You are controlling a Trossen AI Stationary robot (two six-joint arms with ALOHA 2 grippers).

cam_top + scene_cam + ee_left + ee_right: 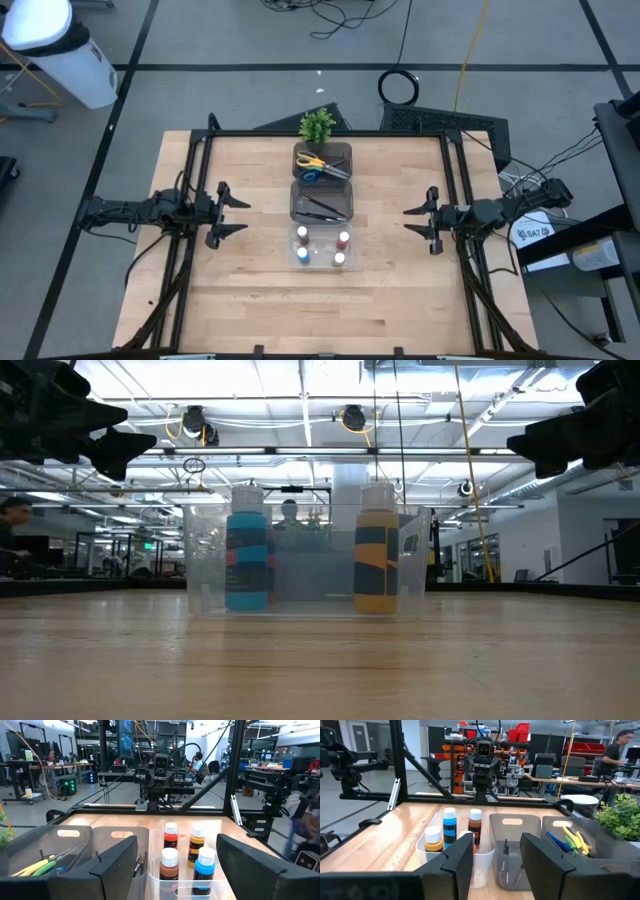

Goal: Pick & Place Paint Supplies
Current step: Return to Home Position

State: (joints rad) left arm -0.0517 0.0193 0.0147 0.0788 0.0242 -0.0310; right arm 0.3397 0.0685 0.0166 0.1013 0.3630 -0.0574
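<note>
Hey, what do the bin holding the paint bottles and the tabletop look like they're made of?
The bin looks like clear, glossy plastic: the paint bottles and the room behind show straight through its walls. The tabletop looks like pale wood with a smooth, low-sheen finish, judging by its plank seams and grain, though a laminate is possible.

Bright, even overhead light throughout. Low view: ceiling lights blown out to white glare; arms above read as dark silhouettes. Worktop carries soft sheen. Clear bin walls catch pale reflections. Paint bottles evenly lit. High view: shadows under arms faint, short.
</note>
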